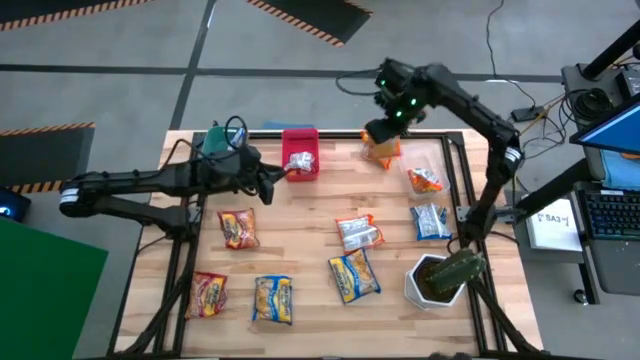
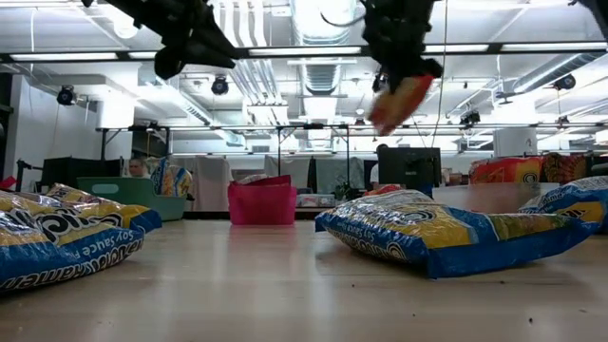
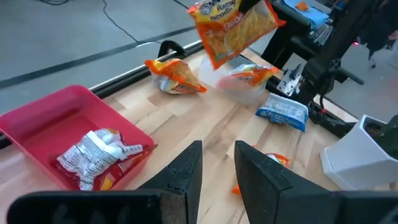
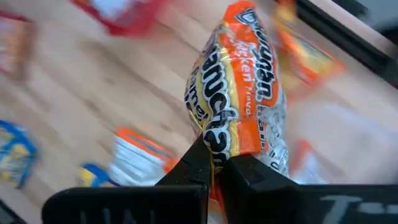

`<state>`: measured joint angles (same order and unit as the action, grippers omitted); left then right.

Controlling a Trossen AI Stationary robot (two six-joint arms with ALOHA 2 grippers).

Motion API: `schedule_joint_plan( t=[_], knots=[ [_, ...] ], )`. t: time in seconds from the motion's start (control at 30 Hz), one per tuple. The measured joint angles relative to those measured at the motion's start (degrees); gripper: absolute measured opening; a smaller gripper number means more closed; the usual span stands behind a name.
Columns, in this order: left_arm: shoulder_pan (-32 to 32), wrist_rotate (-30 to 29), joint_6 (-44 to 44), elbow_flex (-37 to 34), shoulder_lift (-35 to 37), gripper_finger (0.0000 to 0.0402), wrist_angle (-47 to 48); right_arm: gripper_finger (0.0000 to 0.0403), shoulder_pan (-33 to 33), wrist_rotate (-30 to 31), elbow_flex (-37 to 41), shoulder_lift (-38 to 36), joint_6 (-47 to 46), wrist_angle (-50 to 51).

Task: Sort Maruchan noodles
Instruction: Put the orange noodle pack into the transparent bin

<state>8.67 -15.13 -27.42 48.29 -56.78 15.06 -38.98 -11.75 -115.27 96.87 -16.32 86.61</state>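
Observation:
My right gripper (image 1: 385, 128) is shut on an orange noodle packet (image 4: 239, 93), held in the air over the table's far side, right of the pink bin (image 1: 300, 152). My left gripper (image 3: 217, 165) is nearly shut and empty, just in front of the pink bin, which holds a crumpled silver-and-red packet (image 3: 93, 152). Another orange packet (image 3: 174, 78) lies on the table under the held one. Red (image 1: 238, 228), yellow-and-blue (image 1: 353, 275) and silver-and-blue (image 1: 430, 220) packets lie flat on the table. My right gripper pinches one end of the orange packet (image 4: 214, 140) between its two fingers. The fingers come from above, pointing down. The packet hangs below them (image 2: 404, 100), tilted, clear of the table.
A teal bin (image 1: 222, 140) stands at the far left, partly under my left arm. A clear container (image 3: 242, 87) with an orange packet stands at the far right. A white pot with a plant (image 1: 435, 280) stands at the near right. Bare wood lies between the packets.

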Motion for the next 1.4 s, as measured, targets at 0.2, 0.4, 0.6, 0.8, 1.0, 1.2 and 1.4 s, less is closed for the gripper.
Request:
schedule_joint_plan(
  t=[0.2,0.4,0.6,0.8,1.0,1.2,1.4],
  knots=[
    [0.0,0.0,1.4,0.0,-0.2,0.0077,0.0,0.0009,-7.9,0.8,-2.6,2.4,3.8,3.4],
    [0.0,0.0,1.4,0.0,-0.3,0.0077,0.0,0.0009,-15.6,1.5,1.0,2.7,7.9,3.3],
    [0.0,0.0,1.6,0.0,-0.3,0.0077,0.0,0.0009,-21.6,6.5,9.3,1.6,11.1,3.4],
    [0.1,-1.8,1.3,0.0,-0.3,0.0077,-0.4,0.0009,-23.9,7.4,17.1,0.9,13.4,3.4],
    [0.1,-2.5,1.0,0.0,-0.3,0.0077,-3.1,0.0009,-23.5,10.6,21.1,0.8,16.2,3.4],
    [0.1,-2.5,0.9,0.0,-0.3,0.0077,-3.6,0.0009,-21.8,14.2,24.5,0.7,16.2,3.3],
    [0.1,-2.5,0.4,0.0,-0.3,0.0077,-3.6,0.0009,-20.5,15.4,29.6,0.7,16.4,3.4]
  ],
)
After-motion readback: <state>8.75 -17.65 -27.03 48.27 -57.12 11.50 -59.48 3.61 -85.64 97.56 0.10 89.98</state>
